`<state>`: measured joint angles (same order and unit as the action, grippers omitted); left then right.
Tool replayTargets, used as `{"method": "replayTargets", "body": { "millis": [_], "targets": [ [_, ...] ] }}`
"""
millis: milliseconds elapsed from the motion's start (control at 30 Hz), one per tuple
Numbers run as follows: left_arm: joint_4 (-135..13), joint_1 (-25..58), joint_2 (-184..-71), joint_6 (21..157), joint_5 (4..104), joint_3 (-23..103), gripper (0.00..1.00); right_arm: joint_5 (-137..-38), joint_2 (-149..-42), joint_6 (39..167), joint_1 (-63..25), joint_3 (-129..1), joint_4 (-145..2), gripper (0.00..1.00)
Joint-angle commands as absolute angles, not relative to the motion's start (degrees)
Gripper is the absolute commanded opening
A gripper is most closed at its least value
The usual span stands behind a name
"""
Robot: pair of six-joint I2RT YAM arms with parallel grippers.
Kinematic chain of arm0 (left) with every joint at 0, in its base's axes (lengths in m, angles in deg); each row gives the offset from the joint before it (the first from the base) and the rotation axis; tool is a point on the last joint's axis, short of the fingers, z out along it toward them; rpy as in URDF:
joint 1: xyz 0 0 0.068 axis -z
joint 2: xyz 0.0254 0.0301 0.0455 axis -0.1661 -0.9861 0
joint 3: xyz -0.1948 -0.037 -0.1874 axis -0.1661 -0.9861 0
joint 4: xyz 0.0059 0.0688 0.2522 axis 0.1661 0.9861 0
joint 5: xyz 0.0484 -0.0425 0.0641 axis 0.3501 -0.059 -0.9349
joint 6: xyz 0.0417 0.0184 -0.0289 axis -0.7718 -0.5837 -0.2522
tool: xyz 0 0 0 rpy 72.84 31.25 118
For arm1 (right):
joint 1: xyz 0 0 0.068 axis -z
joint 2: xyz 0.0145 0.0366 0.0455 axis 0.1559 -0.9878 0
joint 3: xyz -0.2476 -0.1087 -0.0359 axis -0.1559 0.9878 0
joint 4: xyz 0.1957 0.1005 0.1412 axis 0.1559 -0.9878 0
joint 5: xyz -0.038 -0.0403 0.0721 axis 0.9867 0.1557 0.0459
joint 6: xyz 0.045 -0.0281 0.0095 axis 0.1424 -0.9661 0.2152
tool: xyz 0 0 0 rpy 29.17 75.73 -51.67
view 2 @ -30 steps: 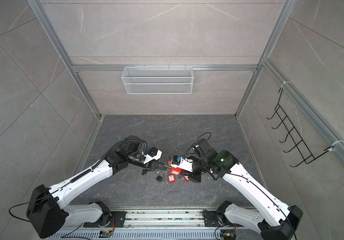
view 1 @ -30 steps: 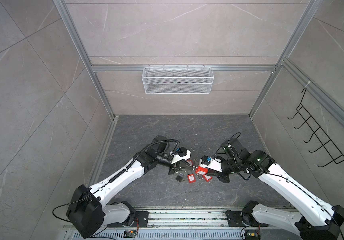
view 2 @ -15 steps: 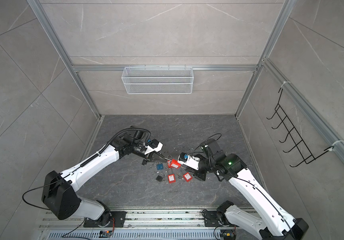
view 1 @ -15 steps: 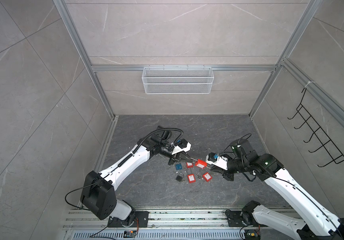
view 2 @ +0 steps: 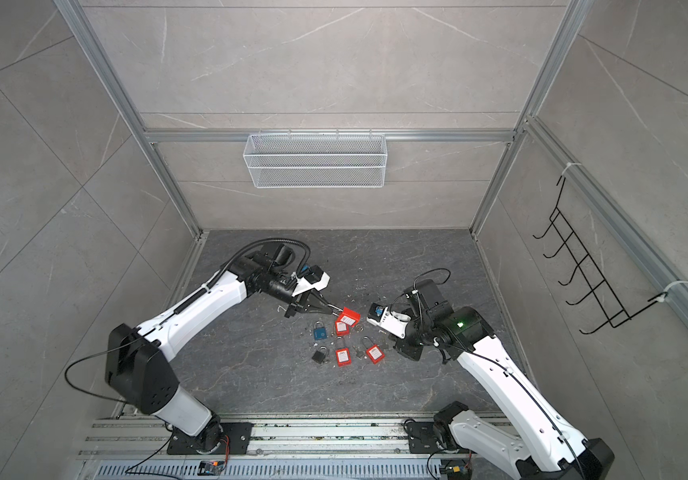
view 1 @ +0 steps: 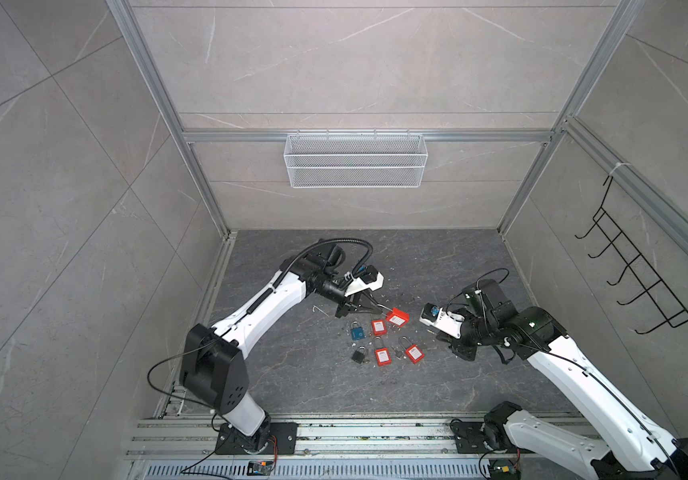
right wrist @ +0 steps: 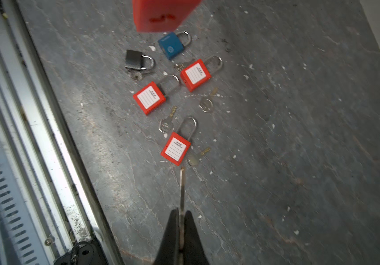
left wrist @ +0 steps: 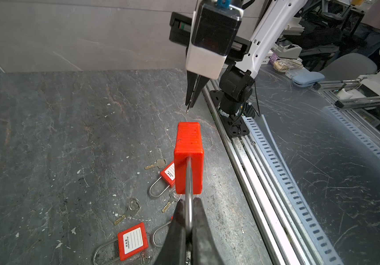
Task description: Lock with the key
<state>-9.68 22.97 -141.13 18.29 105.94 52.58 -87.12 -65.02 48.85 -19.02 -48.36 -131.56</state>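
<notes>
Pinching the key (right wrist: 181,188), your right gripper (right wrist: 181,213) is pressed together on its head, and the blade sticks straight out past the fingertips. Your left gripper (left wrist: 188,206) is clamped on the shackle (left wrist: 189,183) of the red padlock (left wrist: 188,160). It holds the lock off the table (right wrist: 299,137), the body's long axis running straight out from its fingertips toward the right gripper.

From the key tip the lock lies ahead and well apart, its keyway (right wrist: 161,19) face turned back at the key, so the two axes roughly face each other. The slot looks to run across the blade's flat, so I judge you will need a wrist roll before insertion. Neither arm is clearly nearer.

Nothing stands in the gap. Beneath it on the table lie the blue padlock (right wrist: 170,47), the grey padlock (right wrist: 134,60), three labelled red padlocks (right wrist: 149,98) and loose keys (right wrist: 166,124), all below the line of approach.
</notes>
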Motion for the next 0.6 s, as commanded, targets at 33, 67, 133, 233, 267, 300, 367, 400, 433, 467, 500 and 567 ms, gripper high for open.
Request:
{"method": "replayTargets", "body": {
  "millis": [33,67,133,233,267,300,367,400,433,467,500,567],
  "targets": [
    [3.01,24.79,-151.16,15.33,103.57,61.94,0.0,-79.64,-63.68,52.64,-18.85,-48.87,-130.68,0.0],
    [4.47,25.51,-154.02,15.55,102.31,64.6,0.0,-79.37,-64.02,52.51,-18.81,-49.32,-131.83,0.0],
    [7.29,27.07,-159.5,15.57,99.81,69.91,0.0,-77.02,-64.8,53.16,-18.81,-49.9,-133.5,0.0],
    [11.56,28.37,-167.29,15.94,97.89,78.97,0.0,-72.95,-65.12,54.13,-18.87,-49.87,-134.37,0.0],
    [12.11,28.54,-169.8,16.93,97.6,81.7,0.0,-72.51,-64.96,54.33,-18.84,-49.76,-134.47,0.0],
    [12.63,28.73,-172.01,17.61,97.46,84.05,0.0,-72.54,-64.71,54.5,-18.81,-49.68,-134.48,0.0],
    [14.43,29.1,-176.63,19.02,96.48,89.38,0.0,-73.17,-64.04,55.13,-18.81,-49.28,-134.07,0.0],
    [15.16,29.33,-178.23,19.28,96.05,91.46,0.0,-73.6,-63.82,55.22,-18.83,-49.03,-134.01,0.0],
    [15.91,29.59,-181.55,19.57,95.51,93.8,0.0,-74.07,-63.71,55.38,-18.85,-48.87,-133.99,0.0],
    [15.9,29.77,-183.24,20.41,94.57,95.52,0.0,-74.19,-63.71,55.61,-18.83,-48.61,-134.04,0.0],
    [15.92,29.81,-184.45,21.01,93.97,96.95,0.0,-74.36,-63.71,55.74,-18.88,-48.52,-134.12,0.0],
    [15.97,30.07,-186.92,22.14,92.89,99.88,0.0,-75.08,-63.81,55.96,-18.89,-48.04,-134.23,0.0]
  ]
}}
